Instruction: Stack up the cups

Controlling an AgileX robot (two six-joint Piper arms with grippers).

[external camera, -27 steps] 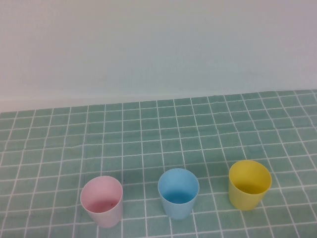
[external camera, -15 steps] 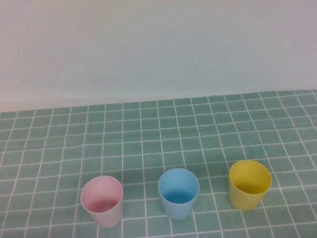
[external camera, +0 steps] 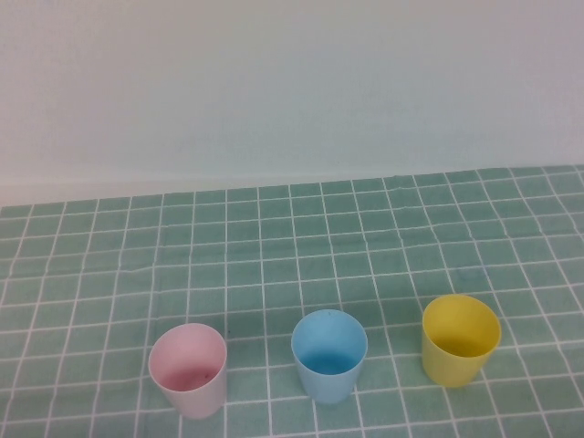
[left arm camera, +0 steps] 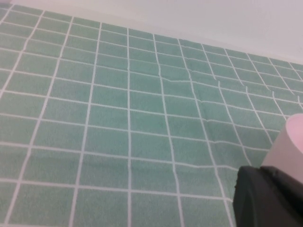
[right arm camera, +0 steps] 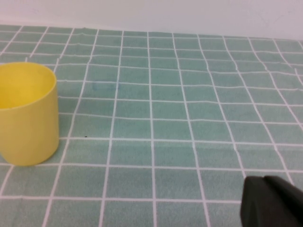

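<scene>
A green checked cloth (external camera: 301, 265) with white lines covered the bench, reaching a plain white wall (external camera: 292, 82) at its far edge.

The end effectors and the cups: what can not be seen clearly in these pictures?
- Left end effector: only a dark corner shows in the left wrist view, cut off by the frame edge; absent from the high view.
- Right end effector: likewise cut off in the right wrist view.
- Pink cup: mostly cut off by the edge in the left wrist view.
- Blue cup: in neither wrist view.
- Yellow cup: its inside bottom is hidden by its wall.
</scene>
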